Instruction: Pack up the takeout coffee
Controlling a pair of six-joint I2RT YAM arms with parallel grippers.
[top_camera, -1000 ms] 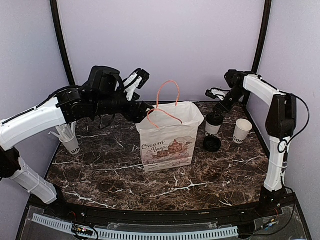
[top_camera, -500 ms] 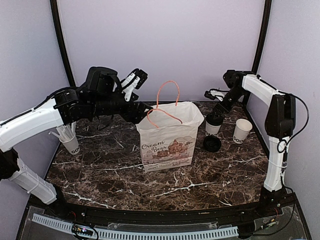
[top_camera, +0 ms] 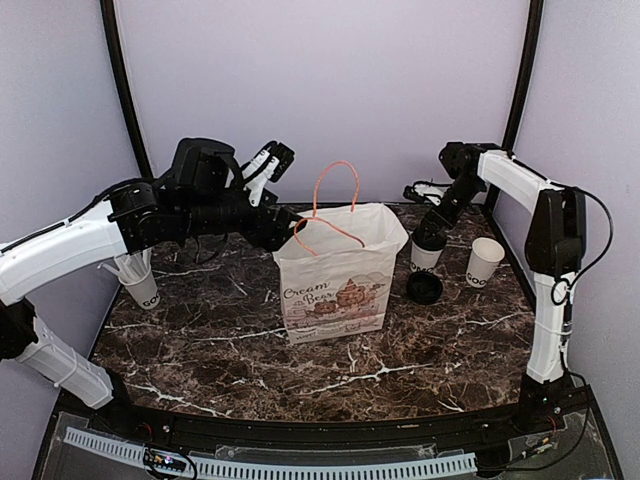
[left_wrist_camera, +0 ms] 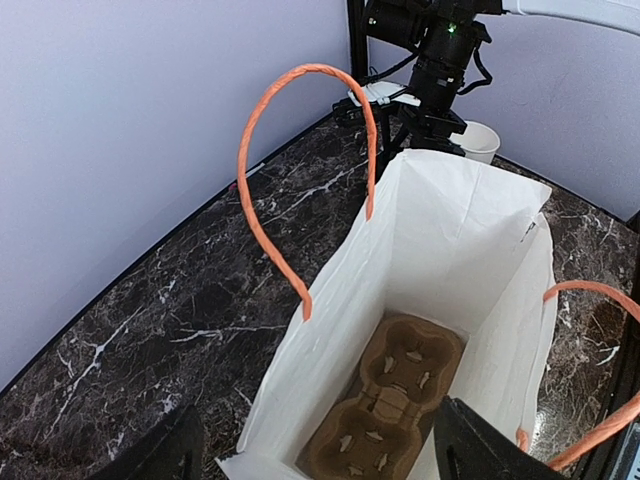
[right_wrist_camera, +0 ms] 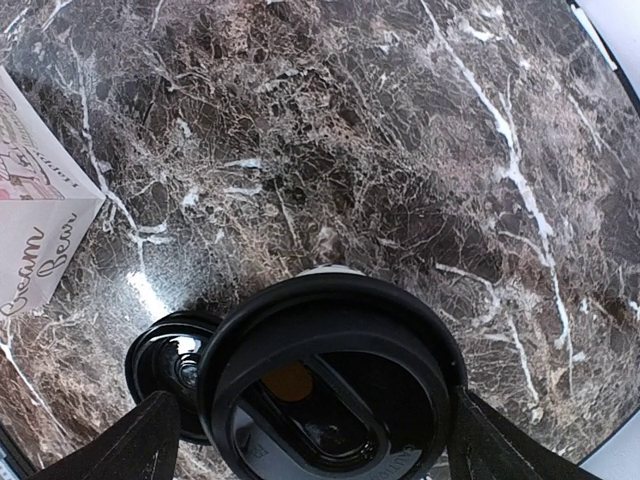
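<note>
both claws gape, right gripper [right_wrist_camera: 325, 445] straddling the takeout coffee [right_wrist_camera: 330, 335] to grasp it, left gripper [left_wrist_camera: 322, 447] over the paper bag [left_wrist_camera: 470, 230].

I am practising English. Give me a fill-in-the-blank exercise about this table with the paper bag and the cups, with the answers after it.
The paper bag has ____ handles.
The takeout coffee wears a ____ lid.
The right gripper hangs over that cup with its jaws ____.
The cup of straws stands on the side of the ____ arm.
Missing words: orange; black; open; left.
</note>
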